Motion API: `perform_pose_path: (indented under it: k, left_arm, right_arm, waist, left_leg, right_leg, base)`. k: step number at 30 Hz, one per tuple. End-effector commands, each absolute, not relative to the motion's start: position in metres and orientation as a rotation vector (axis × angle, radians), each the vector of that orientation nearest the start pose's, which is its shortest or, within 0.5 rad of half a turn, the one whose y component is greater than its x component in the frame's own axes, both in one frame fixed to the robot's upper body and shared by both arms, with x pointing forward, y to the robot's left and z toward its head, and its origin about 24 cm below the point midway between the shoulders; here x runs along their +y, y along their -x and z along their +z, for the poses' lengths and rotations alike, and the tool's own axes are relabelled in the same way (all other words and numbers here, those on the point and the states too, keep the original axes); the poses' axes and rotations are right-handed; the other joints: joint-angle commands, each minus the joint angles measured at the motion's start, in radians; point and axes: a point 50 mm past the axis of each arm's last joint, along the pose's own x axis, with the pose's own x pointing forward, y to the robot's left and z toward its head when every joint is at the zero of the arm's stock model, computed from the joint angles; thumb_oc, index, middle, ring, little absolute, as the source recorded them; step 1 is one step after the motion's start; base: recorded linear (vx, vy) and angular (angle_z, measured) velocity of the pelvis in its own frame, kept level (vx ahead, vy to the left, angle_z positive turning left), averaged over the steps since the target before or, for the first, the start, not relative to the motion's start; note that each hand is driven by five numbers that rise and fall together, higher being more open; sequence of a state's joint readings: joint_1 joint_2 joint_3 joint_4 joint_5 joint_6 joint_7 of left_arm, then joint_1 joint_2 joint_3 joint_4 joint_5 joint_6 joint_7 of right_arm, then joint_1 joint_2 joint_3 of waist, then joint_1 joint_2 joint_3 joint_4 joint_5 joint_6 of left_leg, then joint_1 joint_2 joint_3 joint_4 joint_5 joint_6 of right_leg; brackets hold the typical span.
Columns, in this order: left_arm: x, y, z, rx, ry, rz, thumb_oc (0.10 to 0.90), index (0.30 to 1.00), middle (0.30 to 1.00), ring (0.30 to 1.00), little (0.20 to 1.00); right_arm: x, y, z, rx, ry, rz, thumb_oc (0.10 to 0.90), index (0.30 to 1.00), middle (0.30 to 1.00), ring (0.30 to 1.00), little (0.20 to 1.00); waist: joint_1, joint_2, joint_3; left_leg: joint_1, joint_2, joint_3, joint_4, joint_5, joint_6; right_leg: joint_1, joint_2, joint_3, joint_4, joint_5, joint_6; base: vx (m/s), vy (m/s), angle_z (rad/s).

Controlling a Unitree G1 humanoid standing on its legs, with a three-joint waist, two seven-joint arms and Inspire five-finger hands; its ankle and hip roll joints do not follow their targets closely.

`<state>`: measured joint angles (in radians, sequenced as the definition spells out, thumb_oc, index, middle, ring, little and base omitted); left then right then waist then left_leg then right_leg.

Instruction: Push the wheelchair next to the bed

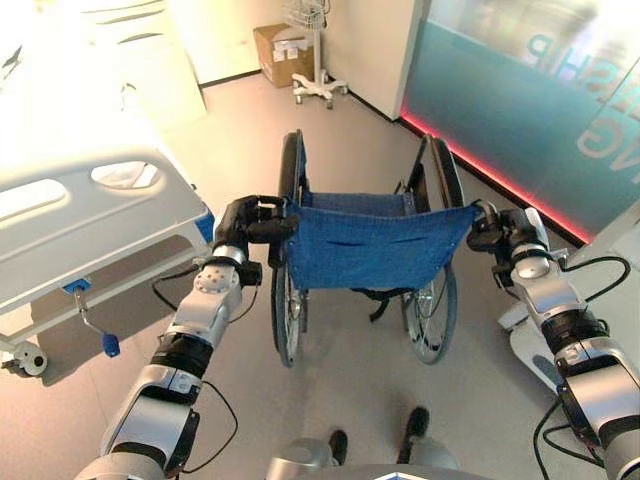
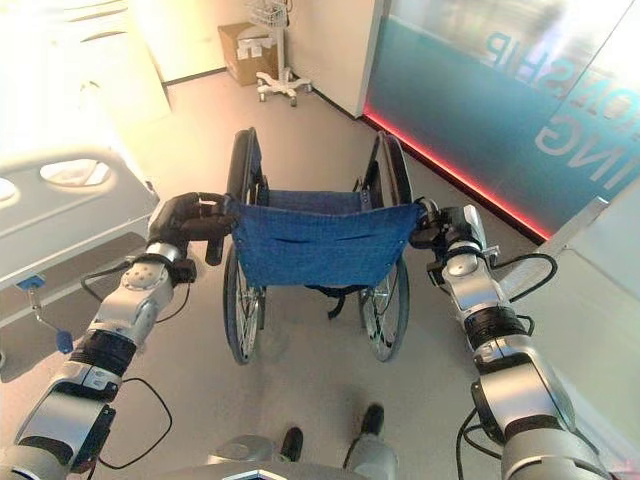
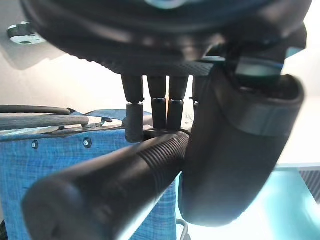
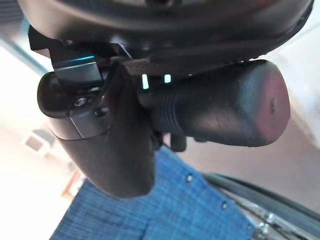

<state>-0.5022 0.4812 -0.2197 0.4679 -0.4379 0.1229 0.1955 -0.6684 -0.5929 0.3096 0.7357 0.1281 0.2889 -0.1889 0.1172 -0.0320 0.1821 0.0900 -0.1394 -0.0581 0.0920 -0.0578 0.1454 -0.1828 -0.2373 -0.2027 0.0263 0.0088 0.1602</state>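
nearest me, my left hand [image 3: 235,150] was curled round the black ribbed left push handle [image 3: 105,192], and my right hand [image 4: 107,140] was wrapped round the black rubber right push handle [image 4: 225,110]. both belonged to the blue-fabric-backed wheelchair with dark spoked wheels [image 1: 365,240], which stood on the pale floor directly before me, just right of the white hospital bed with a moulded side rail [image 1: 90,215]. to push well, i judged i should keep both grips firm, press evenly, then lead with the right so it swung toward the bed. the chair faced away from me, its long axis running front to back, seemingly about parallel to the bed's side, though the bed was washed out by glare.
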Motion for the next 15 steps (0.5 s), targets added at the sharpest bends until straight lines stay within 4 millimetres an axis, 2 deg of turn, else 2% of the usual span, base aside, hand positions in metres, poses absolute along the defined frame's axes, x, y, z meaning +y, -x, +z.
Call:
perform_pose_path:
  k: [1,2,3,4,5,8,9,10,11,12,13,15]
  left_arm:
    - [0.196,-0.336,0.063,0.163,-0.259,0.0,0.4,0.3,0.3,0.3,0.3]
    - [0.194,-0.337,0.063,0.164,-0.253,-0.006,0.4,0.3,0.3,0.3,0.3]
    - [0.193,-0.336,0.06,0.18,-0.226,0.0,0.4,0.3,0.3,0.3,0.3]
    - [0.192,-0.334,0.055,0.205,-0.203,0.002,0.4,0.3,0.3,0.3,0.3]
    - [0.19,-0.332,0.053,0.214,-0.197,0.0,0.4,0.3,0.3,0.3,0.3]
    - [0.189,-0.328,0.05,0.221,-0.177,0.029,0.4,0.3,0.3,0.3,0.3]
    - [0.188,-0.329,0.05,0.218,-0.174,0.026,0.4,0.3,0.3,0.3,0.3]
    - [0.187,-0.33,0.05,0.219,-0.174,0.02,0.4,0.3,0.3,0.3,0.3]
    - [0.186,-0.331,0.05,0.219,-0.174,0.018,0.4,0.3,0.3,0.3,0.3]
    - [0.182,-0.332,0.05,0.221,-0.177,0.01,0.4,0.3,0.3,0.3,0.3]
    - [0.179,-0.333,0.05,0.22,-0.185,0.0,0.4,0.3,0.3,0.3,0.3]
    - [0.176,-0.333,0.048,0.217,-0.193,-0.009,0.4,0.3,0.3,0.3,0.3]
  right_arm:
    - [-0.24,-0.369,0.118,0.167,0.76,-0.117,0.4,0.3,0.3,0.3,0.3]
    - [-0.243,-0.369,0.121,0.167,0.763,-0.121,0.4,0.3,0.3,0.3,0.3]
    - [-0.247,-0.368,0.121,0.181,0.75,-0.122,0.4,0.3,0.3,0.3,0.3]
    - [-0.244,-0.367,0.119,0.194,0.76,-0.098,0.4,0.3,0.3,0.3,0.3]
    - [-0.244,-0.366,0.119,0.197,0.778,-0.086,0.4,0.3,0.3,0.3,0.3]
    - [-0.25,-0.361,0.115,0.198,0.81,-0.054,0.4,0.3,0.3,0.3,0.3]
    - [-0.251,-0.361,0.115,0.195,0.816,-0.056,0.4,0.3,0.3,0.3,0.3]
    - [-0.252,-0.361,0.113,0.194,0.817,-0.063,0.4,0.3,0.3,0.3,0.3]
    - [-0.252,-0.361,0.113,0.195,0.817,-0.065,0.4,0.3,0.3,0.3,0.3]
    - [-0.254,-0.361,0.112,0.2,0.809,-0.073,0.4,0.3,0.3,0.3,0.3]
    - [-0.256,-0.36,0.11,0.205,0.796,-0.082,0.4,0.3,0.3,0.3,0.3]
    - [-0.255,-0.36,0.107,0.206,0.794,-0.082,0.4,0.3,0.3,0.3,0.3]
  waist:
    - [-0.009,-0.016,0.024]
    - [-0.017,-0.024,0.023]
    - [-0.02,-0.026,0.016]
    - [-0.024,-0.032,0.012]
    - [-0.029,-0.031,0.01]
    - [-0.043,-0.042,-0.004]
    - [-0.052,-0.035,-0.011]
    - [-0.063,-0.037,-0.023]
    - [-0.064,-0.037,-0.023]
    - [-0.065,-0.04,-0.021]
    - [-0.063,-0.041,-0.011]
    - [-0.049,-0.037,0.012]
  left_leg:
    - [-0.062,0.012,-0.018,0.164,-0.18,-0.066]
    - [-0.063,0.014,-0.037,0.193,-0.197,-0.067]
    - [-0.066,0.03,-0.03,0.215,-0.21,-0.071]
    - [-0.05,0.039,-0.05,0.249,-0.23,-0.082]
    - [-0.039,0.064,-0.042,0.252,-0.221,-0.096]
    - [-0.009,0.152,-0.008,0.314,-0.141,-0.132]
    - [0.009,0.178,-0.006,0.326,-0.118,-0.14]
    - [0.01,0.201,0.006,0.365,-0.057,-0.151]
    - [0.004,0.207,0.01,0.385,-0.039,-0.155]
    - [-0.03,0.22,0.03,0.44,-0.003,-0.161]
    - [-0.075,0.226,0.052,0.464,0.009,-0.158]
    - [-0.133,0.187,0.055,0.457,-0.011,-0.148]
  right_leg:
    - [0.031,0.013,0.075,0.018,0.168,0.004]
    - [0.029,0.034,0.098,0.046,0.14,0.004]
    - [0.029,0.044,0.081,0.099,0.096,0.0]
    - [0.016,0.054,0.085,0.144,0.083,-0.003]
    - [0.021,0.06,0.075,0.165,0.062,-0.015]
    - [0.06,0.073,0.024,0.157,0.029,-0.06]
    - [0.065,0.096,0.027,0.163,0.008,-0.077]
    - [0.072,0.113,0.019,0.166,-0.015,-0.101]
    - [0.08,0.118,0.011,0.166,-0.023,-0.109]
    - [0.11,0.131,-0.006,0.162,-0.042,-0.129]
    - [0.139,0.141,-0.017,0.159,-0.057,-0.141]
    - [0.186,0.159,-0.014,0.146,-0.064,-0.142]
  base:
    - [0.52,-0.422,0.6]
    - [0.44,-0.364,0.82]
    - [0.49,-0.39,0.95]
    - [0.44,-0.321,1.12]
    - [0.42,-0.292,0.68]
    - [0.41,-0.329,0.52]
    - [0.37,-0.335,0.46]
    - [0.27,-0.255,0.36]
    - [0.34,-0.347,0.51]
    - [0.33,-0.349,0.51]
    - [0.33,-0.342,0.54]
    - [0.29,-0.203,0.34]
